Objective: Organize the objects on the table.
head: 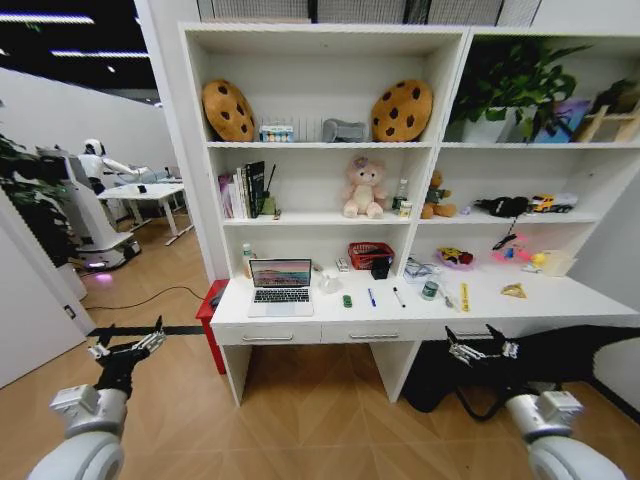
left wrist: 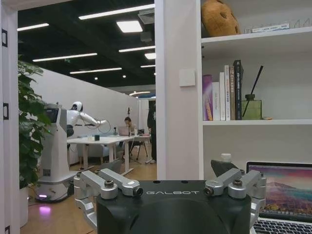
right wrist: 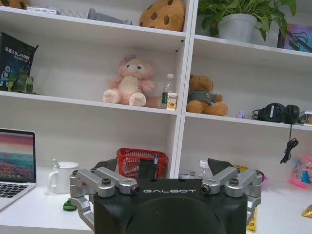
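Head view: flat silver laptop (head: 281, 286) on smooth white table (head: 560, 300).

Pink plush (head: 364, 187) on middle shelf — cookie cushions (head: 402, 110) above; red basket (head: 370, 255) below.

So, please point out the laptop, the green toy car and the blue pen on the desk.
laptop (head: 281, 283), head view, on the keyboard deck below the lit screen.
green toy car (head: 347, 300), head view, on its body.
blue pen (head: 372, 297), head view, on the middle of its barrel.
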`<state>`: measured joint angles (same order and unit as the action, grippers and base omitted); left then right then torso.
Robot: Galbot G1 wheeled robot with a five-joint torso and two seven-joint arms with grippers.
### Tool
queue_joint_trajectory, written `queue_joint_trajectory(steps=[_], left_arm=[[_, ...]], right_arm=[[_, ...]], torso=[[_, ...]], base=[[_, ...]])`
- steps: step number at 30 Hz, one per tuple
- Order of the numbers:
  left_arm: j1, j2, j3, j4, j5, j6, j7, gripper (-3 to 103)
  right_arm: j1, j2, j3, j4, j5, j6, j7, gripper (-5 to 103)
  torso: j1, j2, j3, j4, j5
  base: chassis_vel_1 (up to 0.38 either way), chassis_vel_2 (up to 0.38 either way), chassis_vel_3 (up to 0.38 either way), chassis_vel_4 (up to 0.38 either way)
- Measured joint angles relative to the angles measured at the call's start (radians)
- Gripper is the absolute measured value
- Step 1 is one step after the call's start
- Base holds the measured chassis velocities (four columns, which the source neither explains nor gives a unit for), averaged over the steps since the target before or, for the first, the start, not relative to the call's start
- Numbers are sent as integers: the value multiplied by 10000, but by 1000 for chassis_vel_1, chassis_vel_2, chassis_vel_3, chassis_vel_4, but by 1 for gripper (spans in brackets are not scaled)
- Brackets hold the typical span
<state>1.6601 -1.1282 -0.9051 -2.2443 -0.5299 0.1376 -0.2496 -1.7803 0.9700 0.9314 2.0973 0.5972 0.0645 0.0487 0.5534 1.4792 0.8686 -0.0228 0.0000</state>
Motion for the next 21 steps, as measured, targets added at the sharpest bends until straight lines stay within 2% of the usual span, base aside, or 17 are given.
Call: queue_joint_trajectory(steps=[16,19,21], left_arm=[[183,51,81,-213,-137,172,13,100],[130,14,112,-149,-131,140,30,103],[131,1,104,-35,-121,71,160,99]], right_arm=[[-190,-84,106,200,279,-33,14,100],[-244,-85,87,202,273,-39,24,100],[-296,-134,86,217,271,-52,36,100]], torso=[[0,0,0,0,-1],[0,0,0,0,0],[0,0,0,0,-1]], base=[[0,0,0,0],[0,0,0,0],[0,0,0,0]])
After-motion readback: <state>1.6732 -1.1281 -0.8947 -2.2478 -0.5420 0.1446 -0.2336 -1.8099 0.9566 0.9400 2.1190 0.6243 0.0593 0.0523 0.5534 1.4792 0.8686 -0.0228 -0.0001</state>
